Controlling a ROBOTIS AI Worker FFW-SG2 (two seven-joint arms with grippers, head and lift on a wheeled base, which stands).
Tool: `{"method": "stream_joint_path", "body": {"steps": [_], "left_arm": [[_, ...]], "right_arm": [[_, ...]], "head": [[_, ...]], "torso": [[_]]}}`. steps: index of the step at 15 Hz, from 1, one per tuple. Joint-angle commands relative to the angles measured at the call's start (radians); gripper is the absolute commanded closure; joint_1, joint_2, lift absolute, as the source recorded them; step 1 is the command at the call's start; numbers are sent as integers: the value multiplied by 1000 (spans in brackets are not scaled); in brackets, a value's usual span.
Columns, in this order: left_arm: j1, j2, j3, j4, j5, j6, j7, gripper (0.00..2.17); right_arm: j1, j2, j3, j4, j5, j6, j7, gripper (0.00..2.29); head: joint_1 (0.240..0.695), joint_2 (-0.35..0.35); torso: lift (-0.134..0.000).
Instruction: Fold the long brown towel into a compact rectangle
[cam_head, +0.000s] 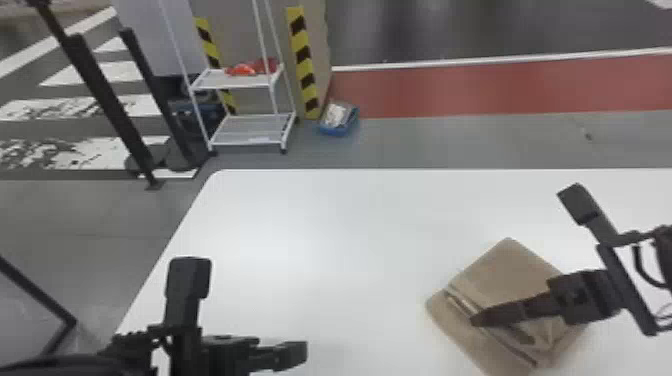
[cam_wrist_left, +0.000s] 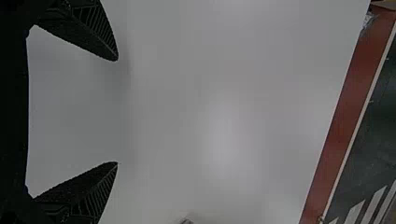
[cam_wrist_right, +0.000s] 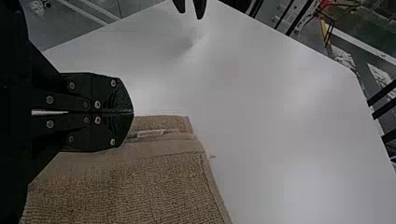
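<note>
I have the right gripper (cam_head: 475, 319) over the brown towel at the lower right of the head view; in its own wrist view its two fingers sit pressed together, tips beside a folded edge. I can't tell whether they touch the cloth. My left gripper (cam_head: 291, 354) is above the table at the lower left of the head view, and its wrist view shows the fingers well apart.

The towel (cam_head: 510, 265) is already doubled into a thick, slanted block, with layered edges, a smooth woven band and creases near the dark fingers. From the right wrist I get the coarse, looped weave at the lower left, plus a small pale strip (cam_wrist_right: 150, 133) at the fold; if it's a label, I can't make out any writing.

Under it all is the white table (cam_head: 325, 225). Beyond, at the upper left of the head view, I see a white rack (cam_head: 235, 79) holding something red (cam_head: 242, 69), with a blue bin (cam_head: 337, 131) right of it, on the floor.
</note>
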Motion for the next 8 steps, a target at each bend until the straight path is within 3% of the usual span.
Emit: {"method": "stream_joint_path", "body": {"steps": [1, 4, 8], "left_arm": [[-3, 0, -7, 0, -4, 3, 0, 87], [-10, 0, -16, 2, -6, 3, 1, 87], [-10, 2, -24, 3, -7, 3, 4, 87]], "right_arm": [[29, -46, -11, -45, 5, 5, 33, 1301], [51, -90, 0, -49, 52, 5, 96, 1305], [67, -96, 19, -45, 152, 5, 124, 1305]], "head": [[695, 190], [695, 159], [695, 117]], "torso": [[-124], [-124], [-124]]}}
